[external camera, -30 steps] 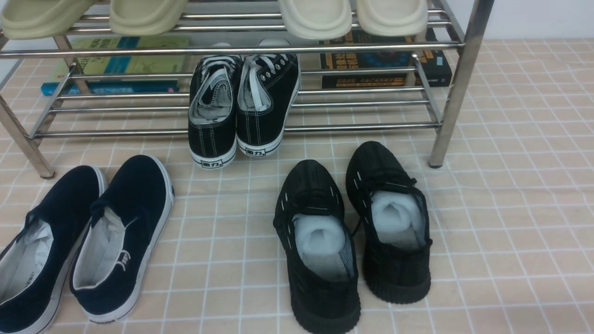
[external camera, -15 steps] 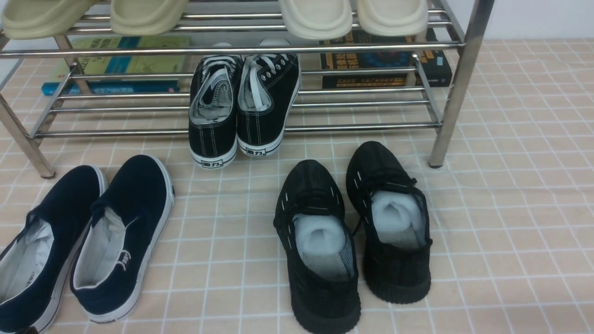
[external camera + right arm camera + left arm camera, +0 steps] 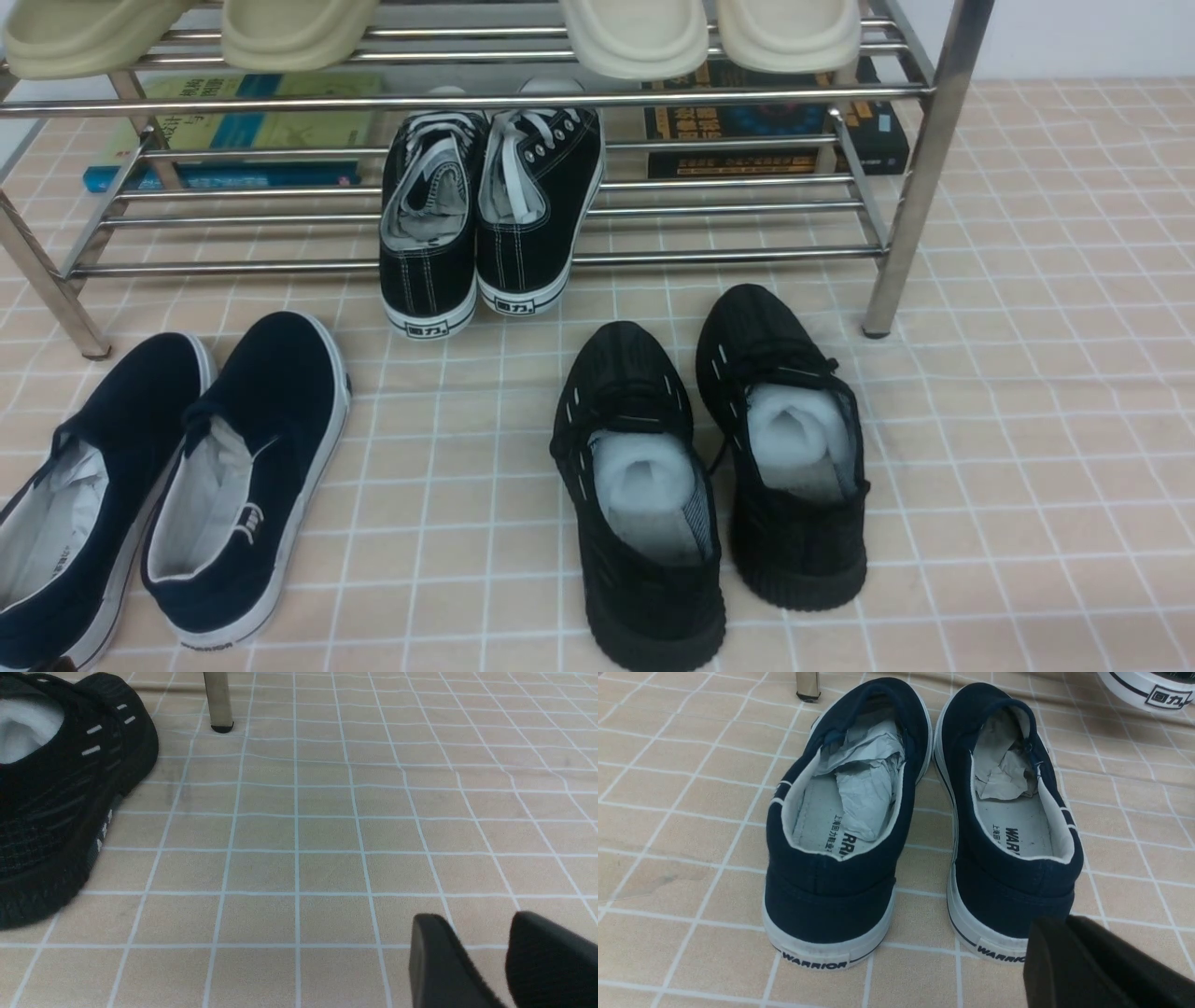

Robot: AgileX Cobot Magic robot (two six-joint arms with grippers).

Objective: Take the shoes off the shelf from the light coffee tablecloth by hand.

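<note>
The shoes (image 3: pixel 177 485), a navy canvas slip-on pair, sit side by side on the light coffee tablecloth (image 3: pixel 1027 420), in front of the shelf (image 3: pixel 920 168) near its left front leg, clear of its rails. Judged from this, the removal appears yet to start for this pair; the left pincer is only beginning to open.

Materials: matte woven uppers, smooth white rubber soles lettered WARRIOR at the heel, pale lining, crumpled paper in the toes. The shelf is polished chrome tube. The cloth is soft, slightly rippled, gridded in thin white lines.

The left pincer (image 3: pixel 1101 966) shows one dark padded edge just behind a heel; it is nearly shut and empty. The right pincer (image 3: pixel 486 961) stands slightly apart, empty, above bare cloth beside the all-black knit trainers (image 3: pixel 709 467).

Black lace-up sneakers (image 3: pixel 485 215) occupy the shelf's lower tier.
</note>
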